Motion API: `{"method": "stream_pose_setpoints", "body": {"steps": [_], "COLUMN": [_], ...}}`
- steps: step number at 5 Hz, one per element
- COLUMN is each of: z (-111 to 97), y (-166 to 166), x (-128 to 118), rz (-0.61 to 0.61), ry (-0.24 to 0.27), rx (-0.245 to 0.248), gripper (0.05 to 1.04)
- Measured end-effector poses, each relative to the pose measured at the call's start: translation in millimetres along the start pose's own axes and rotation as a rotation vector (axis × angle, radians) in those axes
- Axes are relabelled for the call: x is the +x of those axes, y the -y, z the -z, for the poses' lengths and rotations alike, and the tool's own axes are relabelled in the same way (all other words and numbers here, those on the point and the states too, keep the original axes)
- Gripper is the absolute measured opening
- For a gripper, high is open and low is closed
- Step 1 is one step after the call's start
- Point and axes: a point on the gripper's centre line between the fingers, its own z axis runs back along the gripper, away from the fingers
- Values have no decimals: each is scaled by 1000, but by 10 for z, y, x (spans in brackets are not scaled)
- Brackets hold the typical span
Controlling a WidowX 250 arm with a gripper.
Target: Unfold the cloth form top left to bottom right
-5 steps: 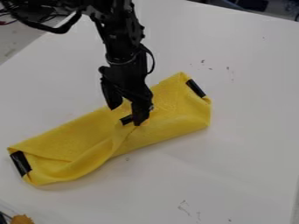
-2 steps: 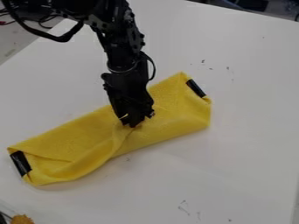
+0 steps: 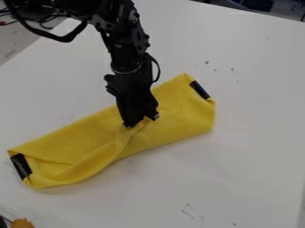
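My gripper (image 3: 134, 124) hangs over the middle of the yellow cloth (image 3: 83, 140), its fingers shut on a raised pinch of the fabric. The cloth lies folded into a long band that slants from lower left to upper right. Black tape marks its lower-left corner and its upper-right end. A loose, wavy flap runs from the gripper down toward the lower left.
The white table (image 3: 238, 151) carries small dark marks at the upper right and near the bottom. An orange-brown object (image 3: 22, 223) shows at the bottom left corner, and dark cables lie at the upper left.
The gripper's fingers, apart at first, have shut on the cloth. A small fold now rises at their tips, and the black piece seen beside them is hidden.
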Motion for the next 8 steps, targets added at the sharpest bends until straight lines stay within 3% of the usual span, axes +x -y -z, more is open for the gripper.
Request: {"method": "stream_pose_setpoints", "body": {"steps": [2,4,6,8], "z": [-75,-145,97,123], "y": [225,663,923,1074], "x": [-40,-319,-562,-582], "rz": [11,27,-35,-37], "ry": [21,51,71,90], "rx": [10,14,-73,-101], "gripper": [59,58,58,58]}}
